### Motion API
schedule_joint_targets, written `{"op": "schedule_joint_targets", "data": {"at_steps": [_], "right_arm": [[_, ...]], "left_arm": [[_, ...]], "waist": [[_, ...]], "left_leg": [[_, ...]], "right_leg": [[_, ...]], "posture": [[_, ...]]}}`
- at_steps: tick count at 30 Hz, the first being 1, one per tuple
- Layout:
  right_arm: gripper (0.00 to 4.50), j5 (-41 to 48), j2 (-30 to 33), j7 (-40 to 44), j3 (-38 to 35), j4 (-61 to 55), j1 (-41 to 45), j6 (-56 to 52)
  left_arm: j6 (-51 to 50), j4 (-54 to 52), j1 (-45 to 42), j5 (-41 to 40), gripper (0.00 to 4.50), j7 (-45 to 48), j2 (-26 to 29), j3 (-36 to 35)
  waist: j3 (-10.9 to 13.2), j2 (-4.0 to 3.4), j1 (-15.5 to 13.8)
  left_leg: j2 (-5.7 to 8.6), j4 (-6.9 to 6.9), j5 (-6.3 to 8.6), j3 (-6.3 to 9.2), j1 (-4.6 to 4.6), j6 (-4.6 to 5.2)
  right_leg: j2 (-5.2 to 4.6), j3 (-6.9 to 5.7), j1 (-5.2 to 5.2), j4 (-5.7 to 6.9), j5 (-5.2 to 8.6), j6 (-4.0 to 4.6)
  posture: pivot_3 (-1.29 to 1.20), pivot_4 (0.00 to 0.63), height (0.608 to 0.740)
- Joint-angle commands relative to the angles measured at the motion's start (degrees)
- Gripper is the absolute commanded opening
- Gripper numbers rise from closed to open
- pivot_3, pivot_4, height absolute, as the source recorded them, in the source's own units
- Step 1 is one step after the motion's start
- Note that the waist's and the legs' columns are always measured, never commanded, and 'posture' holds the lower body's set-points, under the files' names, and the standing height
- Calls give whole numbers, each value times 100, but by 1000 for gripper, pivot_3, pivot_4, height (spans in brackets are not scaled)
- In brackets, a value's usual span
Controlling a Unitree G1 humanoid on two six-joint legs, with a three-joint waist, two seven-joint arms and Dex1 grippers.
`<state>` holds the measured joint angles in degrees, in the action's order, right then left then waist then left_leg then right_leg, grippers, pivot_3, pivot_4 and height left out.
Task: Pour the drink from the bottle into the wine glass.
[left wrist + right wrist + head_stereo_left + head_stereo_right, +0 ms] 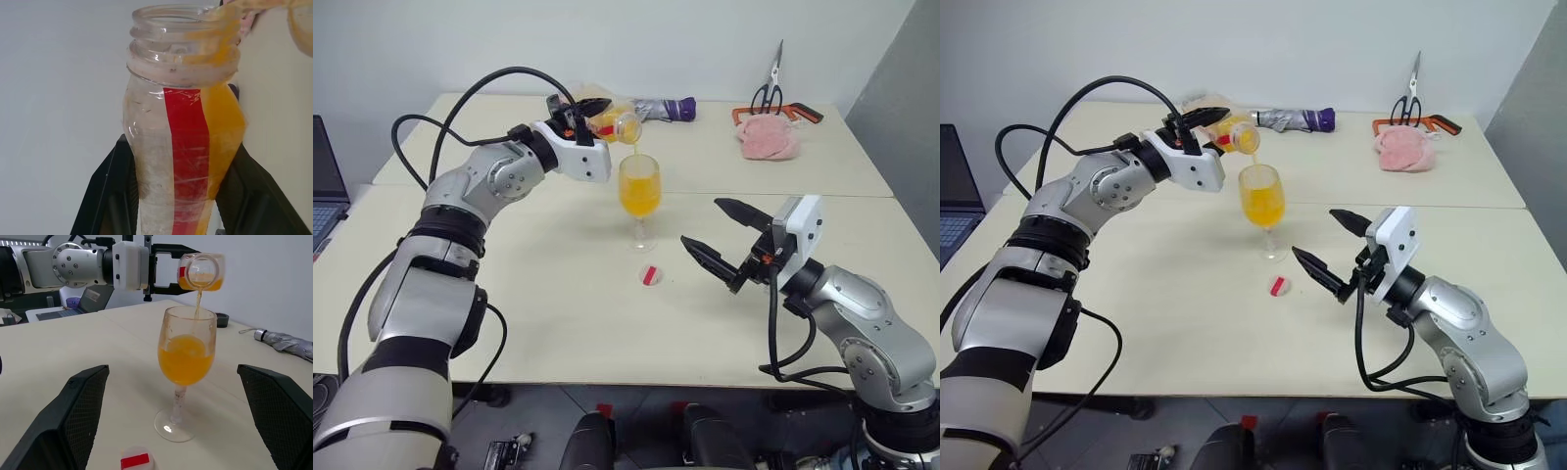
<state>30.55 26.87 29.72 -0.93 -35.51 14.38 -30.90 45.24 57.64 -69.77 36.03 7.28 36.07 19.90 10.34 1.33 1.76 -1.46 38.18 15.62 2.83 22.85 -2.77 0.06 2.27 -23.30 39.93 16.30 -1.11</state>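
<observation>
1. Bottle (619, 124) is the thing to watch: it lies tipped almost level above the wine glass (640, 193), its open mouth just over the rim, and a thin stream of the drink (186, 359) falls into the bowl.
2. The left claw (587, 110) is closed tight on the bottle, one black finger on each side of its body, as the left wrist view shows.
3. The right claw (722, 235) stands wide open and holds nothing; it waits near the glass, on the robot's right side of it, above the worktop (558, 323).
4. The glass stands upright on the worktop and is filled to about the middle of its bowl. A little drink remains in the bottle, along its lower side.
5. The cap (650, 275) lies on the worktop just in front of the foot of the glass.
6. Risk, in my judgement: the stream is thin and passes close to the rim, so a small roll or drift of the left wrist could send it outside the glass.
7. If the bottle is tipped more too quickly, the rest may come in a gulp and splash.
8. If the left arm goes lower, the bottle's neck could knock the rim; the glass has a thin stem and nothing holds it, so it could fall over.
</observation>
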Motion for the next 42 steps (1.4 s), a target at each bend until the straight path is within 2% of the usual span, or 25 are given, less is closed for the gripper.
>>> {"op": "schedule_joint_targets", "data": {"at_steps": [1, 10, 14, 18, 24, 29, 36, 42], "right_arm": [[4500, -4, -24, -19, -23, -168, 124, 133], [4500, -269, -68, 10, 67, -122, 153, 348], [4500, -224, -10, 123, 103, -160, 170, 312], [4500, 20, 147, 365, 136, -233, 176, 81], [4500, 188, 344, 572, 375, -130, 477, -329], [4500, 114, 368, 590, 651, 6, 699, -597], [4500, -234, 310, 607, 1011, 329, 916, -508], [4500, -445, 171, 560, 1222, 490, 1148, -526]], "left_arm": [[-292, -79, -15, -632, 1671, 271, -115, -392], [-1310, -495, 285, -2095, 1662, 1378, -580, -1122], [-2447, -1045, 443, -3081, 1661, 1925, -827, -1728], [-3584, -1850, 891, -3689, 1660, 2162, -771, -2193], [-5483, -3431, 2098, -4391, 1660, 1922, -562, -2976], [-6543, -4554, 2970, -4789, 1660, 1634, -560, -3460], [-7317, -5302, 3751, -5298, 1659, 1221, -714, -4033], [-7403, -5256, 4012, -5489, 1659, 1353, -660, -4073]], "waist": [[0, 0, 1], [0, 0, 5], [0, 0, 5], [0, -1, 37], [-1, -1, 90], [-1, 0, 49], [-3, 3, -29], [-4, 5, -18]], "left_leg": [[0, 1, 0, 0, 0, 0], [0, 5, 0, 0, 0, 0], [0, 9, 0, 2, 3, 0], [-4, 10, 0, -1, -3, 0], [-11, 16, 0, 4, -5, 0], [-12, 35, 0, 16, 5, -1], [-9, 60, 1, 17, 5, 1], [-7, 62, 1, 14, 3, 1]], "right_leg": [[0, 0, 0, 0, 0, 0], [0, 0, 0, 3, 0, 0], [0, -1, 0, 3, 0, 0], [2, 4, 0, 7, 0, 0], [5, 5, 0, 15, 0, 1], [2, -3, 1, 19, 0, 1], [-10, -5, 11, 27, -3, -4], [-3, -3, 12, 27, -5, -7]], "posture": [[0, 150, 740], [0, 150, 740], [0, 150, 740], [0, 150, 740], [0, 150, 740], [0, 150, 740], [0, 150, 740], [0, 150, 740]]}}
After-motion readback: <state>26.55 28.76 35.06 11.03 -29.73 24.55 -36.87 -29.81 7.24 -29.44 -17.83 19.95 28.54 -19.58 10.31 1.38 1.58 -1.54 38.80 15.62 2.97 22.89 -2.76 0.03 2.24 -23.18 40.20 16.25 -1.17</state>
